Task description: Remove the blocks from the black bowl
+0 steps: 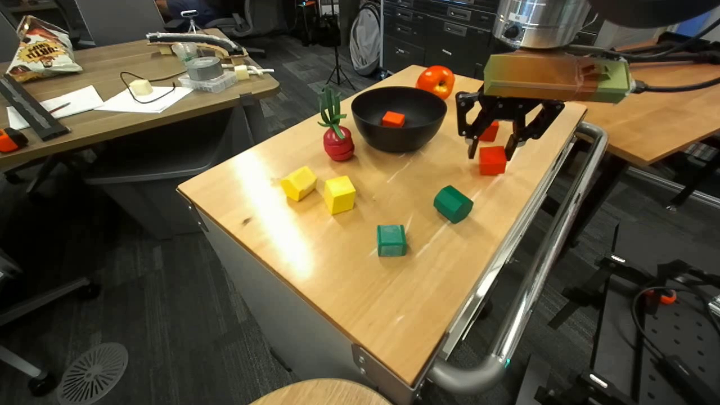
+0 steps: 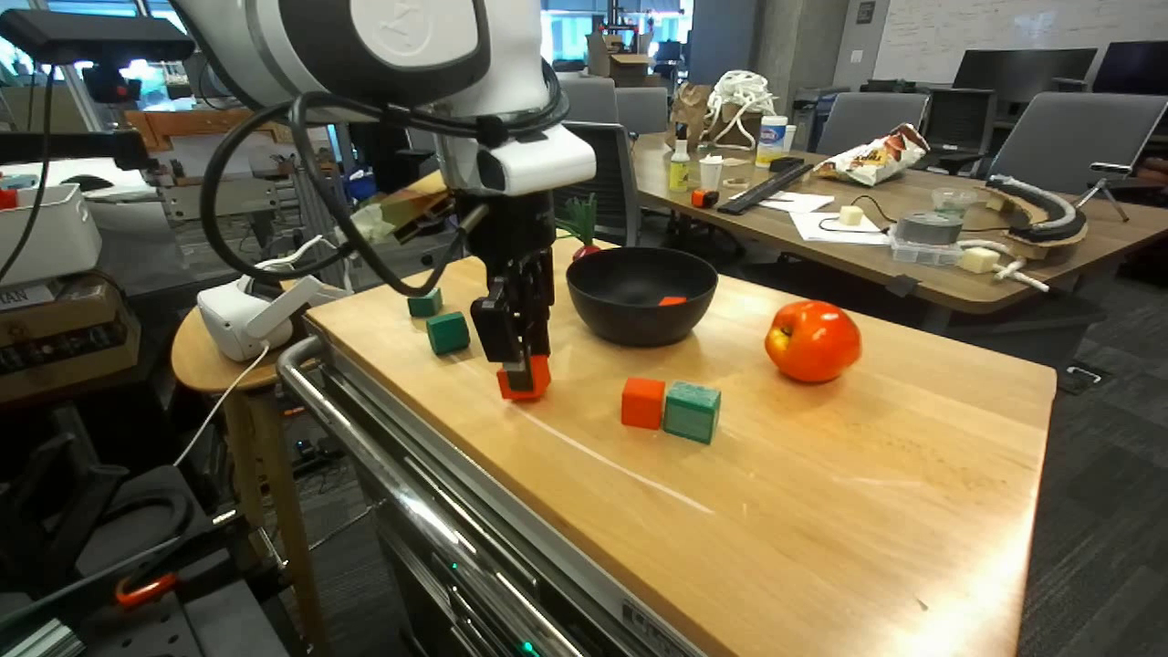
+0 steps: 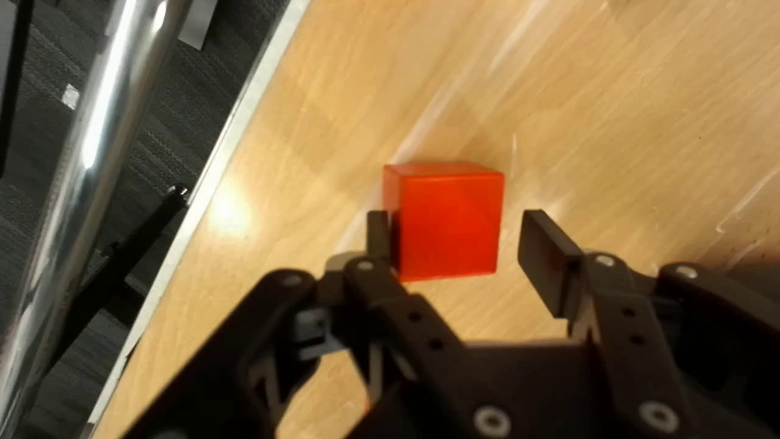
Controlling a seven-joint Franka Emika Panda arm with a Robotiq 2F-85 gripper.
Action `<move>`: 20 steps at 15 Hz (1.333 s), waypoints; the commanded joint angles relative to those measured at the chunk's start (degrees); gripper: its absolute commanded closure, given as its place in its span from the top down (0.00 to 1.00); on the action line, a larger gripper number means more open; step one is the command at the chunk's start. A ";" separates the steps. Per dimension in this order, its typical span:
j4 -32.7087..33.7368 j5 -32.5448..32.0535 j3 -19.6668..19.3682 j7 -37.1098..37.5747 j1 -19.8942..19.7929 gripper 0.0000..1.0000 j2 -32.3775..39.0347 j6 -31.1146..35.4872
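Note:
My gripper [image 1: 490,152] [image 3: 458,250] stands open low over the wooden tabletop. Between its fingers sits a red block [image 3: 450,222] [image 2: 538,376], close against one finger, with a plain gap to the other finger pad [image 3: 545,262]. The black bowl [image 1: 374,126] [image 2: 620,319] holds a red-orange block [image 1: 393,119]; its near inside is partly hidden in each exterior view. Another red block [image 2: 642,403] lies beside a green block [image 2: 692,412]. Two more green blocks [image 1: 391,241] [image 1: 453,203] and two yellow blocks [image 1: 299,183] [image 1: 340,194] lie on the table.
An orange-red round fruit [image 1: 436,82] [image 2: 812,341] stands near the bowl. On the bowl's other side is a red toy vegetable with green leaves [image 1: 338,143]. A metal rail [image 1: 540,270] [image 3: 91,140] runs along the table edge close to my gripper.

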 commanded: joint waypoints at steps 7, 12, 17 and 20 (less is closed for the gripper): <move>12.51 -7.58 0.82 -7.08 1.57 1.00 -4.41 3.63; 23.19 -2.81 -0.48 -19.57 3.40 1.00 7.08 5.65; 31.57 3.63 -1.98 -27.12 4.02 1.00 18.86 2.69; 34.27 2.60 -4.45 -26.84 4.91 1.00 23.55 2.71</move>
